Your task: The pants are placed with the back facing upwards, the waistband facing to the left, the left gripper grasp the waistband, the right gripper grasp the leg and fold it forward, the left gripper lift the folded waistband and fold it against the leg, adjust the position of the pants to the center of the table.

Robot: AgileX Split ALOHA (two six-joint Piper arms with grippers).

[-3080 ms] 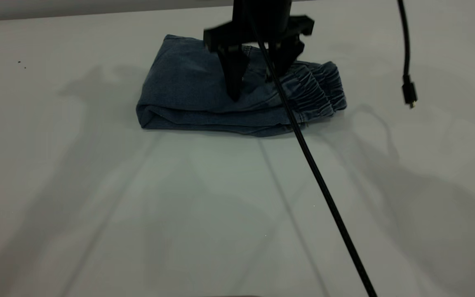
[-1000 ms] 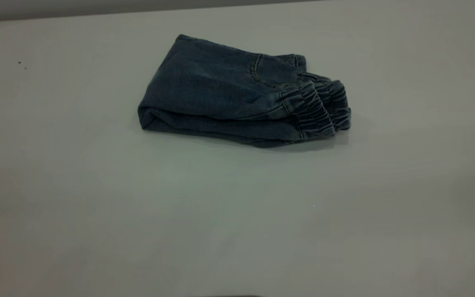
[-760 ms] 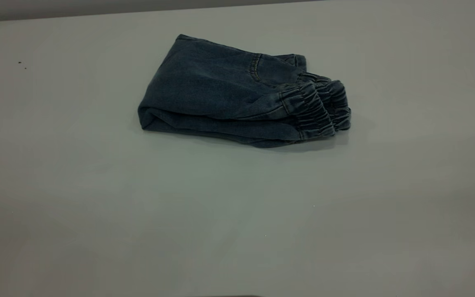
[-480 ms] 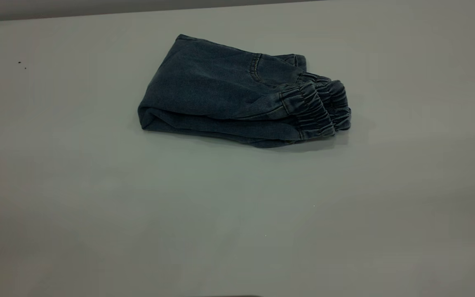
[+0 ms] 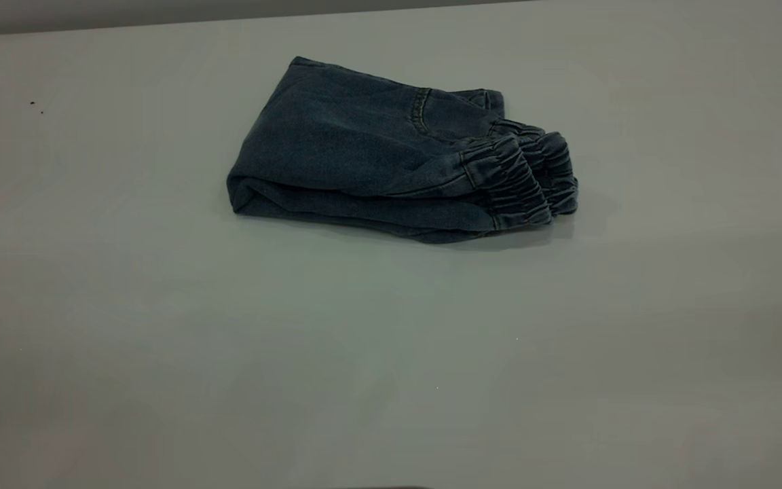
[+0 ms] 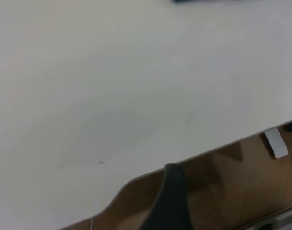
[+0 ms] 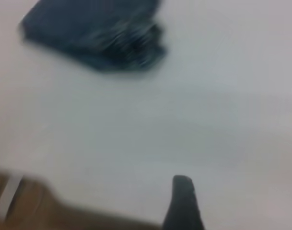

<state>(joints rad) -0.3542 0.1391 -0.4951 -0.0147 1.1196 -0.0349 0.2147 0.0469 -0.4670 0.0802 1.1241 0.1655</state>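
Observation:
The pants (image 5: 364, 149) lie folded into a compact dark denim bundle on the table (image 5: 391, 353), a little behind its middle. The ruched waistband (image 5: 527, 176) is stacked at the bundle's right end, and a back pocket seam shows on top. The leg is folded underneath and partly hidden. Neither gripper shows in the exterior view. In the left wrist view, my left gripper (image 6: 229, 191) shows one dark finger (image 6: 172, 201) over the table's edge. My right gripper (image 7: 232, 201) shows one finger (image 7: 183, 206) above bare table, well away from the pants (image 7: 93, 33). Both hold nothing.
In the left wrist view the table's edge (image 6: 208, 153) runs across, with brown floor (image 6: 232, 187) and a white tape strip (image 6: 275, 143) beyond it. A sliver of denim (image 6: 203, 1) shows at that view's far side. Two tiny dark specks (image 5: 36, 106) mark the table's left.
About three seconds ago a gripper and a cable stood over the pants; both have left the exterior view. The waistband end sits slightly farther right. Both my grippers have moved a long way since.

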